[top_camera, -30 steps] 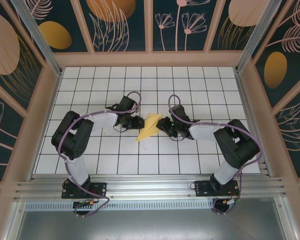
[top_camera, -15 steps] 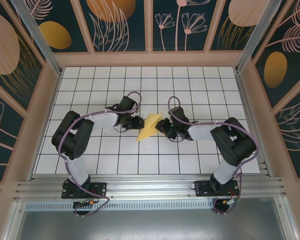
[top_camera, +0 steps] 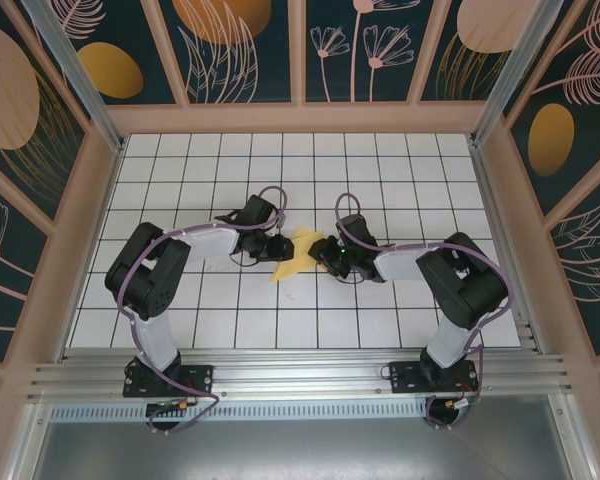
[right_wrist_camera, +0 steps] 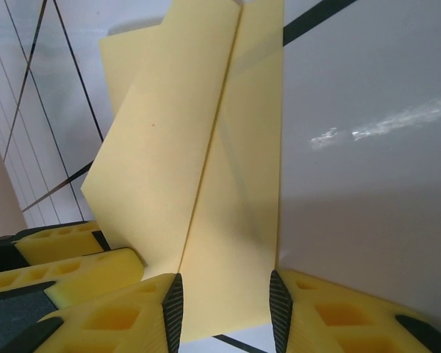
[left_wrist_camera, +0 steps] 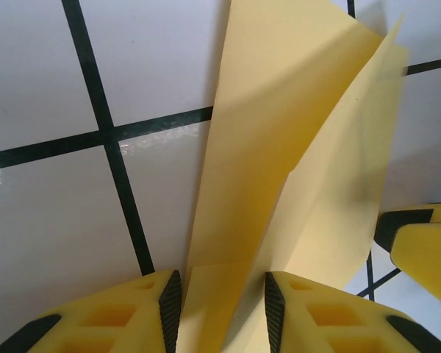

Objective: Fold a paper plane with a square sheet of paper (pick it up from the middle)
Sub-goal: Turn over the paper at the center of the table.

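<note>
Yellow paper [top_camera: 298, 256] lies near the middle of the white gridded bench [top_camera: 380, 170], between the two arms, and it is no longer a flat square. From above it reads as a small, uneven pointed shape with a tip toward the near left. The wrist views show why: long creases run along it and layers overlap. In the left wrist view one flap stands up off the tiles and casts a shadow on the layer below.

The left gripper [top_camera: 277, 246] meets the paper from the left and the right gripper [top_camera: 326, 253] from the right, so the two almost face each other across it. In each wrist view the jaws stand part-way apart, a narrow gap and not a wide one, with a strip of paper running into that gap. Whether the pads press its edges or merely straddle it, I cannot tell. A yellow finger of the right gripper shows at the right edge of the left wrist view, just beside the paper.

As a judgement, the task is well past its start. The sheet has been taken up and given its lengthwise folds, and a narrow body is forming. It is not yet a finished dart, since the flaps sit unevenly and one is raised. What seems left is to lay the wings down evenly, press the creases sharp and set the plane down
</note>
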Robot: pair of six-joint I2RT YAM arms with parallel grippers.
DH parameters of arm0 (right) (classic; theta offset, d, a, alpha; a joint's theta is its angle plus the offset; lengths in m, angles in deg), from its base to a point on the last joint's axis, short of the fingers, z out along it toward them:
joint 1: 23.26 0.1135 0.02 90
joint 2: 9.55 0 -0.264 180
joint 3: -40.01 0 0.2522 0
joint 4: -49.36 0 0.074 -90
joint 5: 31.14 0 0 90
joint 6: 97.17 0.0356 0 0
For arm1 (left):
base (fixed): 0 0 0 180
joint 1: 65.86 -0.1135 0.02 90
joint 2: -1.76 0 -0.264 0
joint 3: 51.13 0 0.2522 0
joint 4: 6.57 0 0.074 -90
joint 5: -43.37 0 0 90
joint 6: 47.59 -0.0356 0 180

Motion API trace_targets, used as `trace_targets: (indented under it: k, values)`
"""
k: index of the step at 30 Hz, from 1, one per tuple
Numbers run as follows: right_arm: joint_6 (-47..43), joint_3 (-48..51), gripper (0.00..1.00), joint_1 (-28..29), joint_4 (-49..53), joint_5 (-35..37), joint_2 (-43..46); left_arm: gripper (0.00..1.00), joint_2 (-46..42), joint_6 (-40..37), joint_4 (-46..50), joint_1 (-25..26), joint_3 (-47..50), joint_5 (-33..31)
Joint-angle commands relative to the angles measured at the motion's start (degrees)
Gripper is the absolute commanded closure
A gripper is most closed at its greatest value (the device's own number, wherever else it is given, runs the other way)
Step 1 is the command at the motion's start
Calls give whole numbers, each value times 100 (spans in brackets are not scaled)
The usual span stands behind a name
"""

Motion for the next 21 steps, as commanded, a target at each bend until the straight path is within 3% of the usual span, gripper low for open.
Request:
trace_targets:
  k: [1,14,21]
  values:
    - [145,87,60,40,-337,-124,-121,62,167,87,113,110,125,321]
    - [155,65,59,-62,-58,-34,74,62,-64,505,-198,108,354,544]
    - [300,102,59,-55,645,311,442,63,-167,765,-364,110,583,677]
